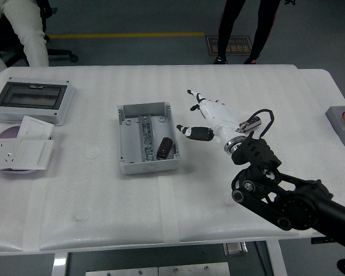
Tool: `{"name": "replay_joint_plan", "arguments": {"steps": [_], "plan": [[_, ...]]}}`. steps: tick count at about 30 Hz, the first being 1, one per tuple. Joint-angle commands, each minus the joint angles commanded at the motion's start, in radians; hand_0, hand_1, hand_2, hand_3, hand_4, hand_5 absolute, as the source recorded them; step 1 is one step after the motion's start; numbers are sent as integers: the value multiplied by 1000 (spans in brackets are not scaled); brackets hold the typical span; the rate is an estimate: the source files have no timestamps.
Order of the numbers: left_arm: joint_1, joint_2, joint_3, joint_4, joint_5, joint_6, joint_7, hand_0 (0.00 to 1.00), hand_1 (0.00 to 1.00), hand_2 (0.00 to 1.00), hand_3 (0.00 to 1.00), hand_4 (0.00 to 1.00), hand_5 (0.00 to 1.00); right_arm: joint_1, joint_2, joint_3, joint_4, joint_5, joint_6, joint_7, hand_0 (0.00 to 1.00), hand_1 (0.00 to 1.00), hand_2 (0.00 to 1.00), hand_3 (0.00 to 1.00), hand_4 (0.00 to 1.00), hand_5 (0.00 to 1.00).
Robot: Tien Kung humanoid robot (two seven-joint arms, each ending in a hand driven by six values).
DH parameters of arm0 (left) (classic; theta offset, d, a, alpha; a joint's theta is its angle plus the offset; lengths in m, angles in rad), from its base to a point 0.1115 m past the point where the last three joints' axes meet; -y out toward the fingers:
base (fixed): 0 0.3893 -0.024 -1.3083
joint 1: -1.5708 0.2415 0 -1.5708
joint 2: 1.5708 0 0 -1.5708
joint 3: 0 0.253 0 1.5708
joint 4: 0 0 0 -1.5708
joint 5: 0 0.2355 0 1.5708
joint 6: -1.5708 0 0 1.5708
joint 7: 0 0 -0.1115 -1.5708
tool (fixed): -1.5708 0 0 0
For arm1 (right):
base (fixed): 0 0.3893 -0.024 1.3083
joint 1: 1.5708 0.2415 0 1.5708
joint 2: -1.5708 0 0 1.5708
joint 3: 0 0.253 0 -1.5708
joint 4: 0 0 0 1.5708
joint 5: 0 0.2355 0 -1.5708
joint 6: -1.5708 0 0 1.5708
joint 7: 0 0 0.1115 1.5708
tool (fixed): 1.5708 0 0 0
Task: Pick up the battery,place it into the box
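Note:
The dark cylindrical battery point(164, 148) lies inside the grey open box point(128, 164), near its right wall toward the front. My right hand point(200, 116), white with black finger joints, hovers to the right of the box, fingers spread and holding nothing. Its black arm point(287, 201) comes in from the lower right corner. No left arm appears in the picture.
A grey enclosure with a dark window point(31, 99) sits at the far left, with white socket plates point(17, 150) in front of it. A grey block point(343, 123) stands at the right edge. People's legs point(241, 29) show beyond the table's far side.

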Motion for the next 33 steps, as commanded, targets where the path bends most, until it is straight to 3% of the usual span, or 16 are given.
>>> {"name": "replay_joint_plan", "arguments": {"steps": [4, 9, 10, 16, 27, 28, 33], "plan": [[-3, 1, 3, 1, -3, 0, -2, 376, 543, 437, 381, 2, 2, -11, -66, 87, -62, -1, 31, -28, 917, 748, 753, 926, 872, 399], [-5, 1, 5, 1, -7, -2, -2, 376, 543, 437, 381, 2, 2, -26, -98, 136, -104, 4, 64, -53, 917, 748, 753, 926, 872, 399], [-5, 0, 6, 1, -8, -2, -1, 374, 546, 432, 380, 2, 2, -28, -100, 137, -109, 6, 68, -56, 919, 770, 823, 936, 890, 405], [-5, 0, 4, 1, -4, -7, 2, 372, 550, 428, 378, 2, 2, -32, -94, 119, -122, 16, 89, -62, 914, 785, 855, 950, 892, 397], [-6, -5, 13, 1, -16, -12, 3, 370, 550, 424, 375, 2, 2, -2, -81, 76, -186, 58, 116, -56, 914, 782, 858, 952, 906, 420], [-7, -5, 14, 1, -17, -11, 2, 367, 551, 422, 371, 2, 2, 2, -78, 67, -192, 64, 117, -56, 917, 782, 856, 954, 942, 483], [-9, -8, 17, 2, -20, -10, -1, 367, 551, 422, 371, 2, 2, 21, -54, 19, -225, 91, 117, -53, 917, 782, 856, 954, 942, 483]]}}
